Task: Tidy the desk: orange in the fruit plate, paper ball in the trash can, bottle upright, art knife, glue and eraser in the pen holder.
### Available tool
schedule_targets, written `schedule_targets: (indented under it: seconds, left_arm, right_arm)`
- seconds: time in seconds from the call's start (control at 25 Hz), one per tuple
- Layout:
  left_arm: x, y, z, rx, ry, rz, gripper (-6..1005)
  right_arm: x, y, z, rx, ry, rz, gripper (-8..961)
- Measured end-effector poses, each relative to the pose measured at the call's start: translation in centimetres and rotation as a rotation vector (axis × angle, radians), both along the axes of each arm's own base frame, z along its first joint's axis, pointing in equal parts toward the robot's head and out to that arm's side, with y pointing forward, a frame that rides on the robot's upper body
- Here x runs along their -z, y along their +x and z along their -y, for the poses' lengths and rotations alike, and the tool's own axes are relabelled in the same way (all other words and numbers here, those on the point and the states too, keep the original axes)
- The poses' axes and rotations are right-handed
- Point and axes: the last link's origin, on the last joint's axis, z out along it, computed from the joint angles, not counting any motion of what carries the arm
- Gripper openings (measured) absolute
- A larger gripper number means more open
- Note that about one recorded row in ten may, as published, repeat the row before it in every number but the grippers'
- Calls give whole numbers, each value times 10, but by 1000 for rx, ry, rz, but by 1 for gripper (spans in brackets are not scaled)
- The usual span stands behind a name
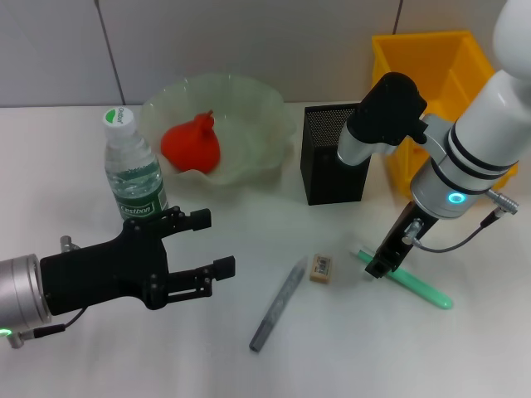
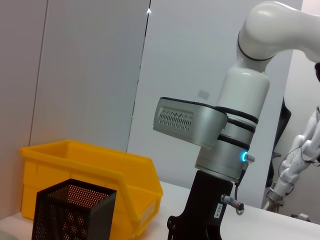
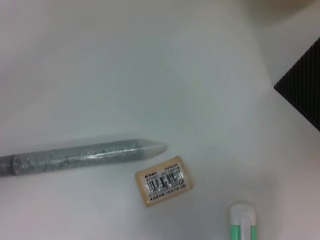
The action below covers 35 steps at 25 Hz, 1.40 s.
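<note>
Bottle (image 1: 133, 166) upright beside the fruit plate (image 1: 257, 124), with a red-orange fruit (image 1: 191, 145) already in the bowl (odd shape for an orange, but there). No paper ball visible anywhere; yellow bin (image 1: 431, 79) at the back, contents hidden. Still out on the desk (image 1: 99, 365): grey glitter glue pen (image 1: 278, 305), eraser (image 1: 321, 268) just beside its tip, green art knife (image 1: 411, 284) near the black mesh pen holder (image 1: 332, 153). So three items left, by the look of it. Right gripper (image 1: 383, 267) down low over the knife's near end, touching or nearly so; fingers impossible to read, grip cannot be told. Left gripper (image 1: 211, 245) hovering spread open, empty, near the bottle.
</note>
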Motion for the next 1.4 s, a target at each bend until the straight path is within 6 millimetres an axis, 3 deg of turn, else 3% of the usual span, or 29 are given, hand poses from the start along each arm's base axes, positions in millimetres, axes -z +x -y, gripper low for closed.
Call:
schedule_targets:
  seconds: [0.28,1.16,1.4]
  left_arm:
    - [0,0,0,0,1,2,818]
    - [-1,2,-1,0,8,10,818]
    - [-1,1,-1,-1,9,9,818]
  right_arm:
    - [2,2,1,-3,-3,9,328]
    - [2,4,0,-3,3,11,182]
    - [-9,-17,-1,-41,29,-110,169]
